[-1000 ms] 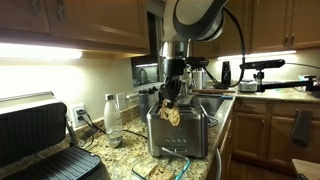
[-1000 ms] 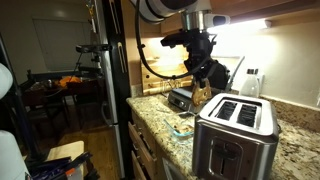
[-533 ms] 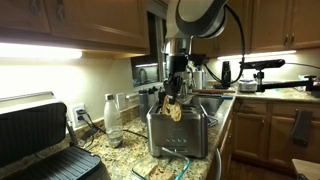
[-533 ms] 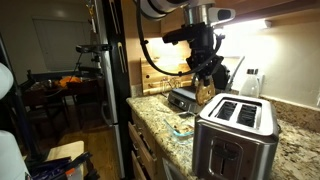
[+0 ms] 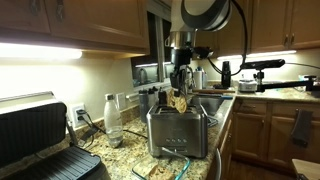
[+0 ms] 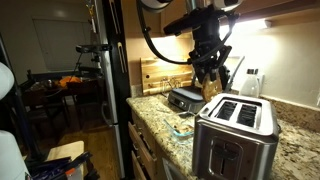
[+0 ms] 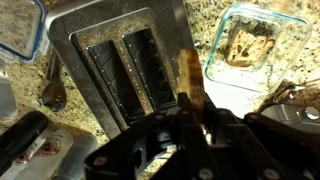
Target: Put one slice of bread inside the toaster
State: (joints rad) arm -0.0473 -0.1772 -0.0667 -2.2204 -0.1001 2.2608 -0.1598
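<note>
The brushed-steel toaster (image 5: pixel 178 133) stands on the granite counter; it also shows in an exterior view (image 6: pixel 236 135) and in the wrist view (image 7: pixel 118 68) with its two top slots open and empty. My gripper (image 5: pixel 180 93) is shut on a tan slice of bread (image 5: pixel 180 102) and holds it edge-down just above the toaster's top. In an exterior view the gripper (image 6: pixel 211 80) with the slice (image 6: pixel 211 88) hangs above the toaster's far end. In the wrist view the slice (image 7: pixel 189 82) sticks out of the jaws (image 7: pixel 192 112) beside the slots.
A glass container (image 7: pixel 250 47) with another slice sits on the counter by the toaster. A black contact grill (image 5: pixel 40 140) stands open nearby. A water bottle (image 5: pixel 113 120), a small dark appliance (image 6: pixel 185 98) and a counter edge (image 6: pixel 160 140) are nearby.
My gripper has risen with the slice of bread and shifted over the toaster's top. The toaster has not moved.
</note>
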